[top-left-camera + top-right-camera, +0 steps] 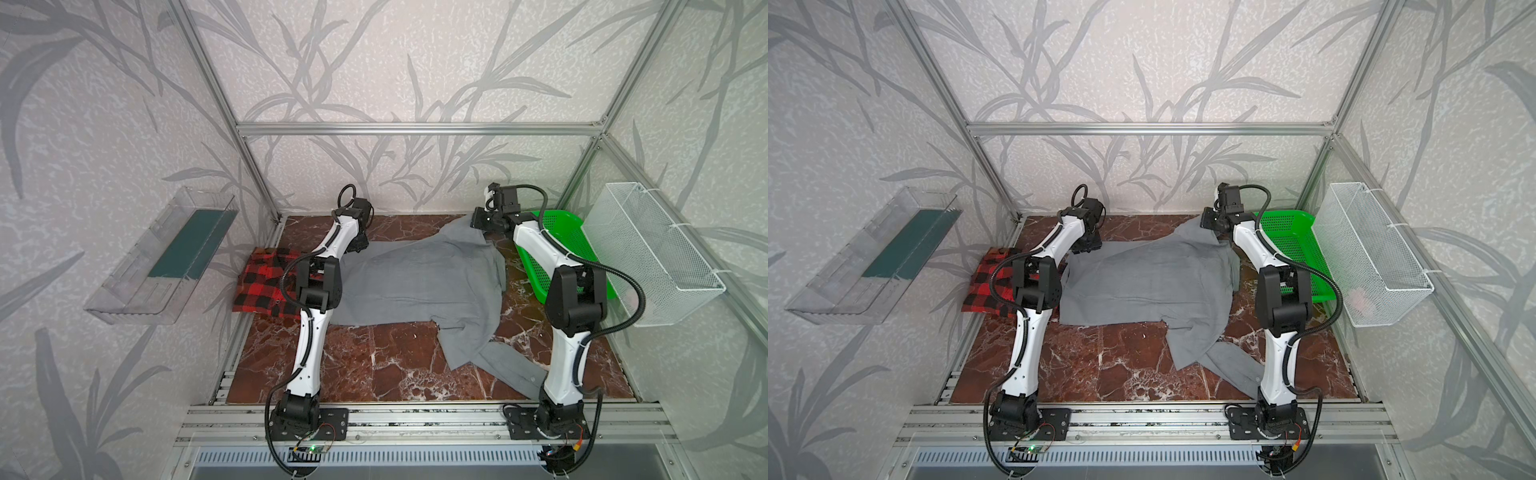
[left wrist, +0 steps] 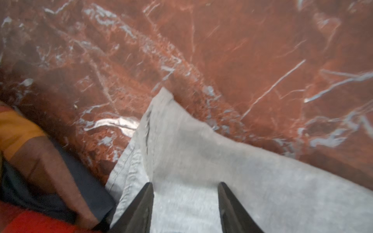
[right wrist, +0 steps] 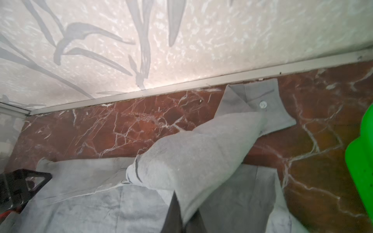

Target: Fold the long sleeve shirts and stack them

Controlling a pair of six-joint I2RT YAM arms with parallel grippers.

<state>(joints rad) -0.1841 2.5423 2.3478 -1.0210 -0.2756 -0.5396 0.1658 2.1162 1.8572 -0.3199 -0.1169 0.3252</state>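
Right gripper [image 3: 182, 216] pinches gray shirt [image 1: 419, 282] sleeve; left gripper [image 2: 185, 184] (jaws apart) over corner.

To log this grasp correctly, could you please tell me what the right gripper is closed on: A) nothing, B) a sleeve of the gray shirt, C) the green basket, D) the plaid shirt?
B: the right wrist view shows the right gripper shut on a sleeve of the gray shirt.

The gray shirt [image 1: 415, 282] is plain light gray, and the plaid shirt [image 1: 262, 286] carries red-and-black buffalo checks. The table [image 1: 374, 365] is red-brown marble veined in white; the basket [image 1: 565, 228] is bright green.
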